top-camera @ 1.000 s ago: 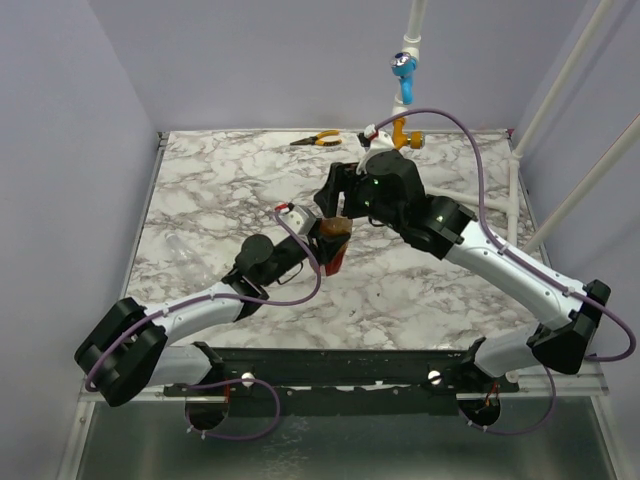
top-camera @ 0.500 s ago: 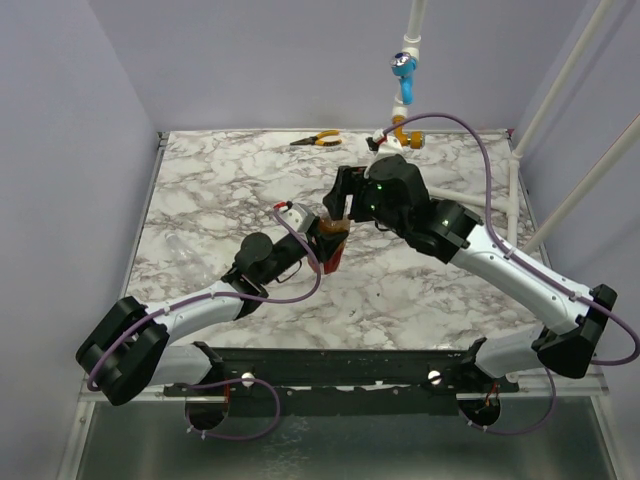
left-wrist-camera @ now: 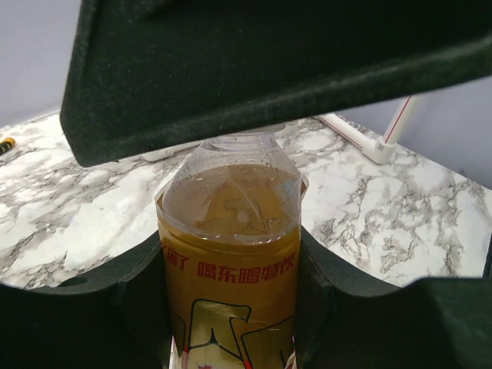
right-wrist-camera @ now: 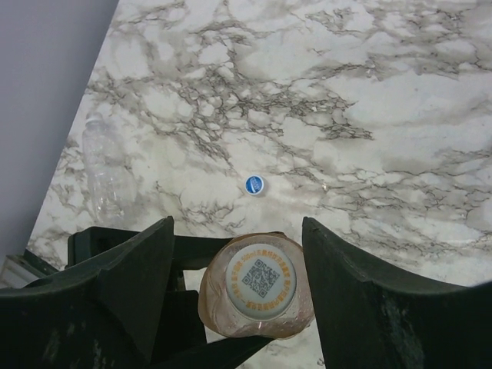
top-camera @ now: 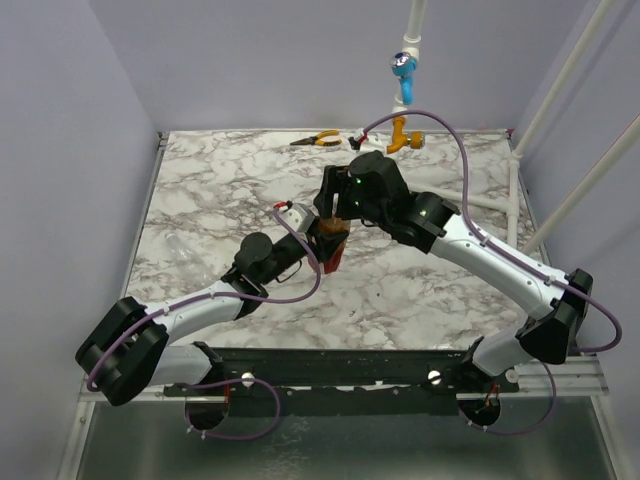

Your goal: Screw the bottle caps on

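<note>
Bottle point(left-wrist-camera: 231, 254) gripped at mid-desk by one robot arm, the other arm's fingers spread around its top.

Marbled desk point(top-camera: 420, 290) has bare room on every side of the bottle; walls close its left and far edges, and white pipes point(top-camera: 560, 90) slant along the right. Left fingers point(left-wrist-camera: 131, 307) are closed tight on the labelled amber bottle, top upward. Right fingers point(right-wrist-camera: 131, 269) reach in from above, parted, straddling its white code-printed top and holding nothing. Two bottles in all: the second, a clear bottle point(right-wrist-camera: 104, 165), lies on its side near the left edge. One loose blue cap point(right-wrist-camera: 254, 184) sits on the desk between them. One pair of pliers point(top-camera: 318, 140) lies at the far edge, and one blue valve handle point(top-camera: 403, 68) hangs above it.
</note>
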Available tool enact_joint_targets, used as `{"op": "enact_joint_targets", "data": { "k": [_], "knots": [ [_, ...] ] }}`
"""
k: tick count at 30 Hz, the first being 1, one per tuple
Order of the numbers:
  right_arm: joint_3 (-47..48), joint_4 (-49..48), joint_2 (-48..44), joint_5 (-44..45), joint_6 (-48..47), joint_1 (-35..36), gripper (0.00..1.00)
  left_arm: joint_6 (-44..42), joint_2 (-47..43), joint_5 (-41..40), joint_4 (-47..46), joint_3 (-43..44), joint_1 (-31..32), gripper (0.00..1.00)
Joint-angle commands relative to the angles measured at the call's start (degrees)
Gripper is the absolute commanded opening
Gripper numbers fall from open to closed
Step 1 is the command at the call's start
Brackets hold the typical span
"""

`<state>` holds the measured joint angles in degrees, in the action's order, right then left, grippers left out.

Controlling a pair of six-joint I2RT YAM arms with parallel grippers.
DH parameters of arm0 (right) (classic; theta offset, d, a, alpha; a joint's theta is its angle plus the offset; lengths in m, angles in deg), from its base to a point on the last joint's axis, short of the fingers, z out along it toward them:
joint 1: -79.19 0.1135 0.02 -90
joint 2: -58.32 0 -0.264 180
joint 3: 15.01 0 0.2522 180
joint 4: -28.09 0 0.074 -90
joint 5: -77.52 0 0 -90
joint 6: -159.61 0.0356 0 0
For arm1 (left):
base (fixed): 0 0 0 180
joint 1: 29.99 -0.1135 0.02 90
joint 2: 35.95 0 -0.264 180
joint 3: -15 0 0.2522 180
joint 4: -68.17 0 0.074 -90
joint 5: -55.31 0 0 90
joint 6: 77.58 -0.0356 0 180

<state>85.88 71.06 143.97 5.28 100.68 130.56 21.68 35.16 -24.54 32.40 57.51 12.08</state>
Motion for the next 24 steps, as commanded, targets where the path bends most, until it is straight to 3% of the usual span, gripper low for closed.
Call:
{"op": "enact_joint_targets", "data": {
  "k": [1, 24],
  "knots": [
    [0.8, -1.5, -0.5, -1.0, 0.6, 0.2, 0.70, 0.6, -1.0, 1.9, -0.3, 1.8, -0.2, 0.23],
    [0.2, 0.4, -2.4, 7.5, -1.0, 5.7, 0.67, 0.9, 1.5, 2.5, -0.5, 2.7, -0.7, 0.23]
  ]
}}
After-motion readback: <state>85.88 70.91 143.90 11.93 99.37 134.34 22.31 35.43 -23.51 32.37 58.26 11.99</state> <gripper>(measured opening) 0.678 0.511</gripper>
